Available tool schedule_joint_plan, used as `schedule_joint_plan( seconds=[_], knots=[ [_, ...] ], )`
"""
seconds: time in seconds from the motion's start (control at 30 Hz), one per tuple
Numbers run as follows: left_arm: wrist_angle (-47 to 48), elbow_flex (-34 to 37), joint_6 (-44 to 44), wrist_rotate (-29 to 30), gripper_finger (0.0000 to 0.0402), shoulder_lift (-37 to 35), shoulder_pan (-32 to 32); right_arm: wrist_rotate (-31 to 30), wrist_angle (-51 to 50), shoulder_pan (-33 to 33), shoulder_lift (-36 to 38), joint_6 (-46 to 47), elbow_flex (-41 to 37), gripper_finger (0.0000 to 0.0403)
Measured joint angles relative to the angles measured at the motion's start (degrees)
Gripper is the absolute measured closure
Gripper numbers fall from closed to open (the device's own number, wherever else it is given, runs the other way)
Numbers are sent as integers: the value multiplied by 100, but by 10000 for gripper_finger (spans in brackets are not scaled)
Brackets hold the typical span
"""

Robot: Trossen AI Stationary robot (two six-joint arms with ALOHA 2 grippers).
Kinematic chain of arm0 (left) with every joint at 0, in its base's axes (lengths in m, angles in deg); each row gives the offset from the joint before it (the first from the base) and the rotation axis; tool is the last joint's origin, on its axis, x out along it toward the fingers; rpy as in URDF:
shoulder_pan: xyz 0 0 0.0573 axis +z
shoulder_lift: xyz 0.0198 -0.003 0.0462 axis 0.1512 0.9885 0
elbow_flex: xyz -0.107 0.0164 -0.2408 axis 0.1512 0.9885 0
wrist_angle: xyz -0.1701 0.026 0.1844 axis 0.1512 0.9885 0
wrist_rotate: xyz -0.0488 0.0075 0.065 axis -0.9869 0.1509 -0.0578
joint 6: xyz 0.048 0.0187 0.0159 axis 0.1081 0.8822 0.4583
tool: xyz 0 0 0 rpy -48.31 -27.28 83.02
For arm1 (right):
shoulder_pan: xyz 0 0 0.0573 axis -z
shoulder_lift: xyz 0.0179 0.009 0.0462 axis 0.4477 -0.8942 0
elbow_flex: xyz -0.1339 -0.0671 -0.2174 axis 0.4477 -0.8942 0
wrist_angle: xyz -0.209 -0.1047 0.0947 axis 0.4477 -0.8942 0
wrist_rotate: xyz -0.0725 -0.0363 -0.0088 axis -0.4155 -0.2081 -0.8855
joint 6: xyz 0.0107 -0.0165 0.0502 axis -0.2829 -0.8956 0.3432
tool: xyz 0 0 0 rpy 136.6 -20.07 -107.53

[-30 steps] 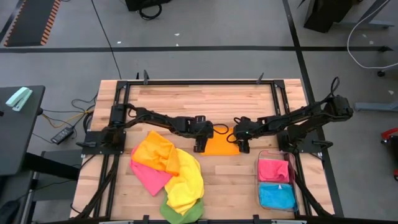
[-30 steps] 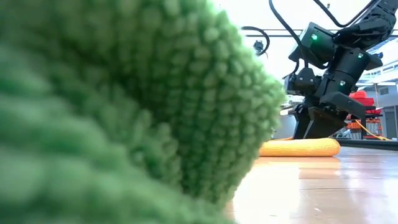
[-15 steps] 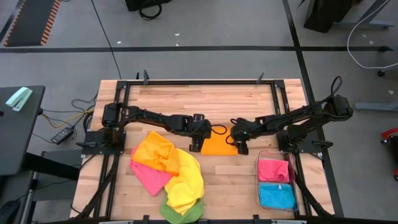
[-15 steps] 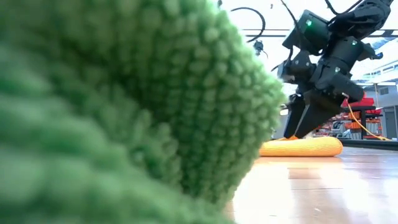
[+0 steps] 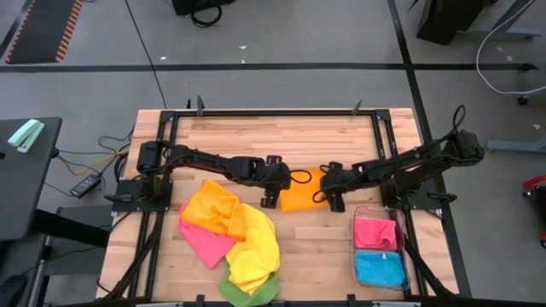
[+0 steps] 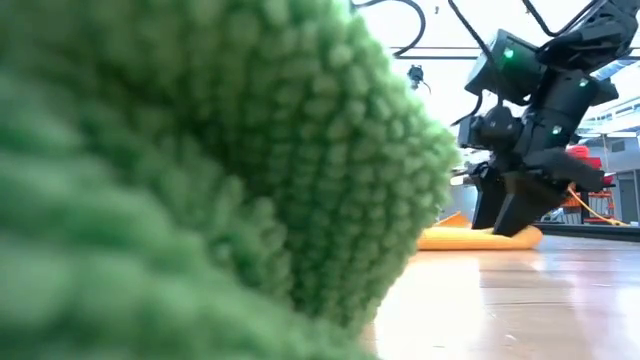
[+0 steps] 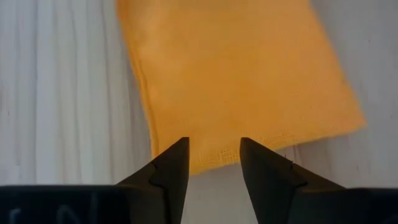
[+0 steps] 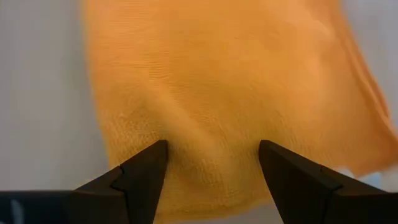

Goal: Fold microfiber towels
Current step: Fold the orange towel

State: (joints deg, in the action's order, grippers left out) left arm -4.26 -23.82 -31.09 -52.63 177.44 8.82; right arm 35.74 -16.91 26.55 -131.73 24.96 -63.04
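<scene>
A light wooden plank table (image 5: 256, 132), edged by a black metal frame (image 5: 273, 112), stands on a grey concrete floor (image 5: 281, 34). Dark lines cross the floor, one running level above the table and others slanting at the upper right. At the upper left of the high view lies a black mat with an orange-striped edge (image 5: 43, 30). A dark side table (image 5: 26, 175) fills the left edge, with a pale green object (image 5: 26, 135) on it. Cables (image 5: 102, 153) trail between it and the wooden table. A white cable (image 5: 512, 43) loops at the upper right. In the low view, bright light fills the room behind.
</scene>
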Motion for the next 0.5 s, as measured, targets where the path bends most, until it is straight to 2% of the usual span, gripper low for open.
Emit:
schedule_joint_plan(
  seconds=[0.13, 0.3, 0.4, 0.5],
  knots=[
    [-147, 0, 48, 0, 252, 0, 0, -841, 9, 463, 0, -205, 1, 139],
    [-371, 0, 33, -1, 250, 0, 1, -2259, -4, 1017, 0, -54, 85, 139],
    [-325, 0, 25, -1, 255, 0, 2, -2277, -220, 1109, 39, 72, 314, 139],
    [-172, 0, 2, -4, 261, 0, 2, -2006, -351, 996, 37, 39, 568, 139]
  ],
)
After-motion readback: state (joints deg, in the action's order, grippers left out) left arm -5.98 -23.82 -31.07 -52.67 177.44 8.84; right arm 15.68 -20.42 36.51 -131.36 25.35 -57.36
